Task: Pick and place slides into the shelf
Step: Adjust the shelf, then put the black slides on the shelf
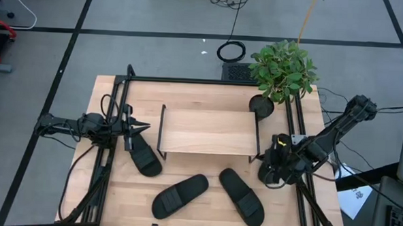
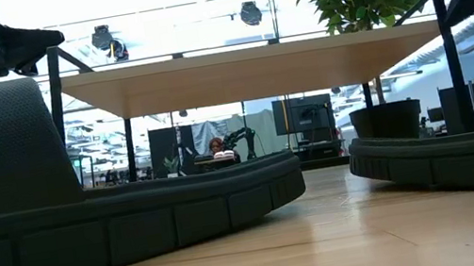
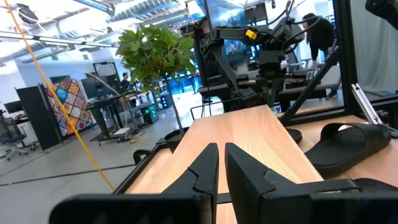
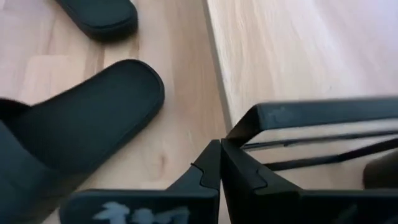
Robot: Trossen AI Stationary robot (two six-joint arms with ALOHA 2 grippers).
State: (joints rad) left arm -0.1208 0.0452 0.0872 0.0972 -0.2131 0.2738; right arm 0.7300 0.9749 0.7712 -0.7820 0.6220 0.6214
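The shelf (image 1: pixel 209 132), a light wood board on a thin black frame, stands mid-table. Three black slides lie sole-down on the table: one by the shelf's near left corner (image 1: pixel 144 157) and two along the near edge (image 1: pixel 179 195) (image 1: pixel 241 195). My left gripper (image 1: pixel 146 127) hovers level at the shelf's left end, pointing across its top board (image 3: pixel 249 143), with fingers (image 3: pixel 221 162) shut on nothing. My right gripper (image 1: pixel 266 163) slants down beside the shelf's near right corner (image 4: pixel 249 118), shut (image 4: pixel 219 155) and empty. A slide (image 4: pixel 87 130) lies just beyond it.
A potted plant (image 1: pixel 283 72) stands at the table's far right corner, close behind the shelf. Black frame rails (image 1: pixel 107 156) run along the table's left and right sides. Bare wood shows between the shelf and the two near slides (image 1: pixel 206 168).
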